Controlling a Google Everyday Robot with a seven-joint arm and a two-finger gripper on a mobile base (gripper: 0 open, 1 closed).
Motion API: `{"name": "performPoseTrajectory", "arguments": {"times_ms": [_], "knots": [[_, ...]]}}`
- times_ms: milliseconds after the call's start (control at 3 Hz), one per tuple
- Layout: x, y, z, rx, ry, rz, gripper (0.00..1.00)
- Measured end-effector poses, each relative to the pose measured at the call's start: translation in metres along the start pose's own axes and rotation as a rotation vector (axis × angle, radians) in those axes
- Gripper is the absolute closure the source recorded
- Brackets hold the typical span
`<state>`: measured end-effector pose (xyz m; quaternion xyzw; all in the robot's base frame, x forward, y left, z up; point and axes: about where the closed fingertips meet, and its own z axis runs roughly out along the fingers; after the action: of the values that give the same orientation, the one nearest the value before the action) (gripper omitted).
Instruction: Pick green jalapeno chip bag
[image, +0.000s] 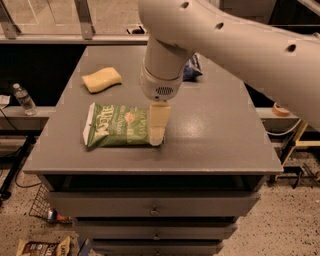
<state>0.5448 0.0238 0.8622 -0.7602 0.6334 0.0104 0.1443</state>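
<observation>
The green jalapeno chip bag (117, 125) lies flat on the grey table (210, 130), near its front left, with white lettering at its left end. My gripper (157, 134) hangs from the white arm (165, 70) and points down over the bag's right end. Its cream fingers (158, 122) cover that end of the bag. I cannot see if they touch the bag.
A yellow sponge-like block (102, 79) lies at the table's back left. A dark blue chip bag (192, 70) lies at the back, partly hidden by the arm. A water bottle (23, 99) stands on a ledge left of the table. Drawers sit below the tabletop.
</observation>
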Motion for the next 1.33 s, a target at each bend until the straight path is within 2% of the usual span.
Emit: {"name": "performPoseTrajectory", "arguments": {"times_ms": [1000, 1333], "knots": [[0.007, 0.003, 0.029, -0.019, 0.053, 0.027, 0.00], [0.007, 0.007, 0.033, -0.028, 0.060, 0.032, 0.10]]}}
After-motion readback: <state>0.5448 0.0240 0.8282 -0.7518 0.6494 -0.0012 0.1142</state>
